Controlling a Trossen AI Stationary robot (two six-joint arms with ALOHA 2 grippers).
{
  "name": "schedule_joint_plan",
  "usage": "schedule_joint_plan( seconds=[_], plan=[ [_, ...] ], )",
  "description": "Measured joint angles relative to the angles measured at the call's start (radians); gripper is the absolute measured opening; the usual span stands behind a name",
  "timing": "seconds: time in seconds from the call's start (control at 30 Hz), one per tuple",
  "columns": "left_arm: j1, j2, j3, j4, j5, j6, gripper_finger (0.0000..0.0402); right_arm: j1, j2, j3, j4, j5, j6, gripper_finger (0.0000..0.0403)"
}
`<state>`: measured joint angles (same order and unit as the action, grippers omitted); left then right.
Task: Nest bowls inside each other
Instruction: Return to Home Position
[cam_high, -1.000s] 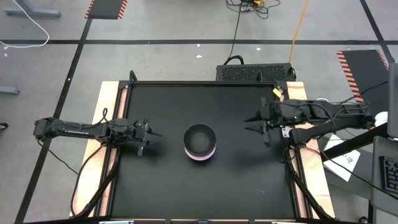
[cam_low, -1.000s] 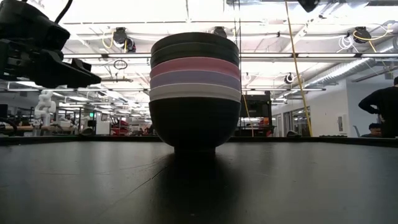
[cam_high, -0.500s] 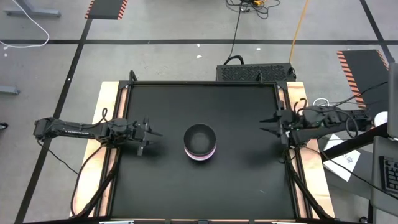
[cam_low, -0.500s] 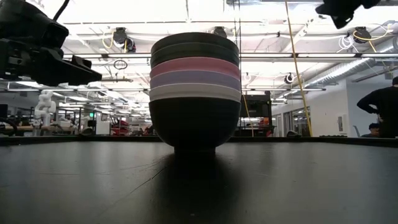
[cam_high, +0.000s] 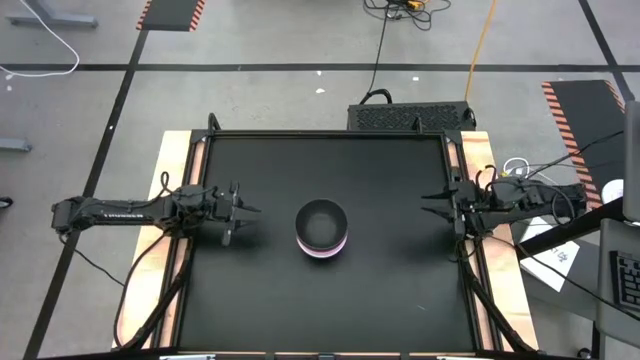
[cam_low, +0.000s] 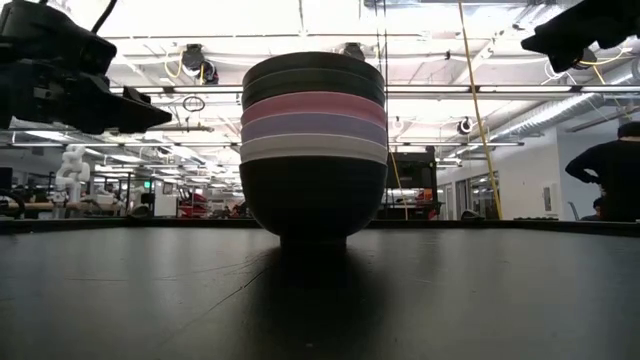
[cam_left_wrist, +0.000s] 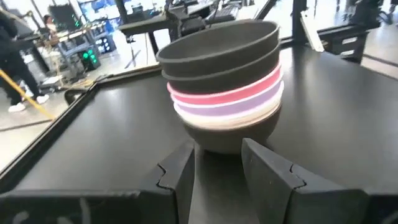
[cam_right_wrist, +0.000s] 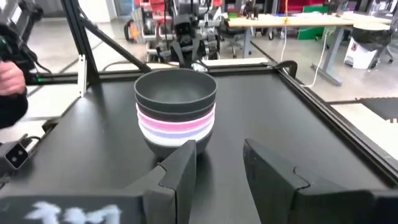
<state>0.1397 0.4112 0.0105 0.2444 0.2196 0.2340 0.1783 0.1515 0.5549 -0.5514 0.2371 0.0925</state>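
nested bowls (cam_high: 322, 229) upright, mouths up, mid-table (cam_high: 380, 290)

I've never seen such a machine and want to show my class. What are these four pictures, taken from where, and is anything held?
This is a two-armed robot at a black table. One picture looks straight down, one looks level across the tabletop, and two come from cameras on the wrists. In the middle stands a stack of six nested bowls: black at the bottom, then white, lavender, pink and two black. The left gripper and right gripper hang open at opposite sides, holding nothing.
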Motion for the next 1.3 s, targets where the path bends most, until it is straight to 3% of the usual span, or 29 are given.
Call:
schedule_joint_plan(
  seconds=[0.13, 0.37, 0.5, 0.73, 1.17, 1.3],
  plan=[
    [0.035, 0.0, 0.0, -0.024, 0.002, 0.0, 0.0136, 0.0, -0.064, -0.002, 0.004, 0.002, 0.0, 0.0125],
    [0.087, 0.0, 0.0, -0.031, 0.028, 0.002, 0.0136, 0.0, -0.139, -0.01, -0.002, 0.118, 0.046, 0.0125],
    [0.108, 0.0, 0.0, -0.031, 0.062, 0.004, 0.0136, 0.0, -0.141, -0.081, 0.082, 0.053, 0.068, 0.0125],
    [0.122, 0.0, 0.0, -0.025, 0.103, 0.005, 0.0136, 0.001, -0.141, -0.266, 0.383, 0.019, 0.03, 0.0125],
    [0.122, 0.0, 0.0, -0.029, 0.131, 0.042, 0.0136, -0.003, -0.141, -0.459, 0.542, 0.028, -0.097, 0.0125],
    [0.122, 0.0, 0.0, -0.005, 0.131, 0.043, 0.0136, -0.051, -0.142, -0.486, 0.598, 0.044, -0.122, 0.0125]
  ],
)
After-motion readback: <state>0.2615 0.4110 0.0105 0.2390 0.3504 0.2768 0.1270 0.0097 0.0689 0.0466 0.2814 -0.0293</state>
